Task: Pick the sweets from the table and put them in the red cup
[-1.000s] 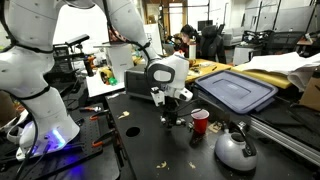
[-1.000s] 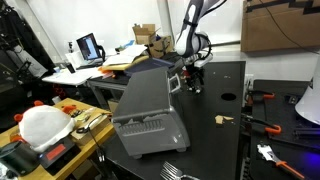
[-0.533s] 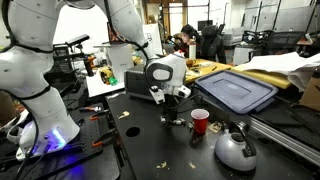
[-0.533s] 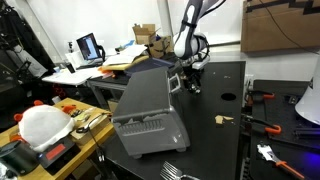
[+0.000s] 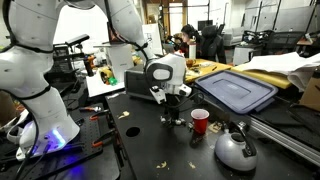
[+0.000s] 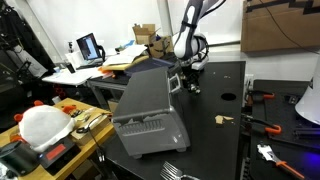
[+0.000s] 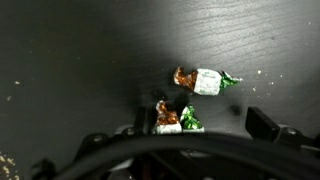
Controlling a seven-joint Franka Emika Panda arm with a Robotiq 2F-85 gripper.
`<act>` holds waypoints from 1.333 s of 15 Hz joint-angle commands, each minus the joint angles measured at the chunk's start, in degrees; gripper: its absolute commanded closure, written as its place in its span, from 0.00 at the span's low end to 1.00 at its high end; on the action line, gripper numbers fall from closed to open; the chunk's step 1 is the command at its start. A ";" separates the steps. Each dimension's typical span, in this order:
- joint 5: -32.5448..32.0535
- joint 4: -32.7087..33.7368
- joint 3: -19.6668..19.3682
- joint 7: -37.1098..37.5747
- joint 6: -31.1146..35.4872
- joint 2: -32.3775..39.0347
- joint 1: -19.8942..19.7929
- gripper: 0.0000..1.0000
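Beside the red cup [image 5: 200,121], end effector [image 7: 181,132] spread low over two sweets [image 7: 205,82]

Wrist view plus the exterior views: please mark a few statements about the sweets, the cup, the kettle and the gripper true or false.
1. Two wrapped sweets lie on the black table in the wrist view. True.
2. The red cup lies tipped on its side. False: it stands upright in an exterior view.
3. The kettle stands on the table near the red cup. True.
4. The gripper hangs high above the table. False: it is low, close over the table, beside the red cup.
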 commanded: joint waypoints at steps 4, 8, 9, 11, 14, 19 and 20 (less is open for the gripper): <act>-0.83 0.97 0.12 -0.59 3.17 1.59 -0.42 0.00; -0.63 1.33 0.19 -0.57 4.01 2.09 -0.75 0.34; -0.54 1.27 0.22 -0.55 3.98 1.83 -0.81 0.43; -0.45 1.20 0.24 -0.52 4.01 1.61 -0.89 0.56; -0.34 0.44 0.17 -0.33 4.42 0.80 -0.90 0.80; 0.17 -1.41 0.40 -0.76 4.99 -0.96 -1.76 1.00; 0.33 -1.85 0.48 -0.88 5.14 -1.43 -2.02 0.97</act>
